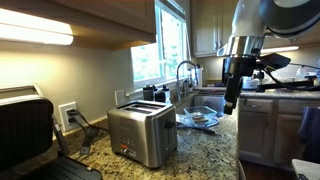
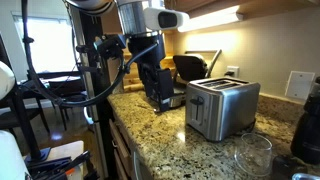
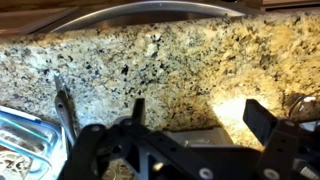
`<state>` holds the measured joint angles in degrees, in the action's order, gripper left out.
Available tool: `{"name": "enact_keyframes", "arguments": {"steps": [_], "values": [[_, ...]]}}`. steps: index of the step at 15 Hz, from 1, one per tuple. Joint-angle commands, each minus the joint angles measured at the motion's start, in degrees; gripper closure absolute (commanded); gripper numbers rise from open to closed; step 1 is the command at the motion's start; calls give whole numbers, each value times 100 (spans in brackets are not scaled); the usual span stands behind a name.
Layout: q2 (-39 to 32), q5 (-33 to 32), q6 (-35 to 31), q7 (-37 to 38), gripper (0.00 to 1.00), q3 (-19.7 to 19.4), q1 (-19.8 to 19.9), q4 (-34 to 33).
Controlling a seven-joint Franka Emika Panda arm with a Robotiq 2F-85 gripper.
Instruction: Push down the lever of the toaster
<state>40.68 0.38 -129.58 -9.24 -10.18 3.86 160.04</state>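
The silver two-slot toaster (image 1: 142,135) stands on the granite counter (image 1: 205,150), and it also shows in an exterior view (image 2: 222,108). My gripper (image 1: 232,100) hangs above the counter, apart from the toaster, off its narrow end (image 2: 160,98). In the wrist view the gripper (image 3: 200,115) is open and empty, with speckled granite (image 3: 160,55) and some grey metal between its fingers. The toaster is partly in the wrist view. I can make out the lever in an exterior view.
A large black-and-silver appliance (image 1: 20,130) stands beside the toaster and shows behind it in an exterior view (image 2: 190,68). A sink with a faucet (image 1: 185,75) and a plate (image 1: 200,118) lie beyond. A glass bowl (image 2: 250,155) sits near the counter's front.
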Motion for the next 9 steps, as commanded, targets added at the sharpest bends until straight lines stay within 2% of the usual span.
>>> {"name": "enact_keyframes", "arguments": {"steps": [1,9], "values": [[-17,34,21,-25,0,40,39,16],[-69,38,23,-25,0,43,37,33]]}}
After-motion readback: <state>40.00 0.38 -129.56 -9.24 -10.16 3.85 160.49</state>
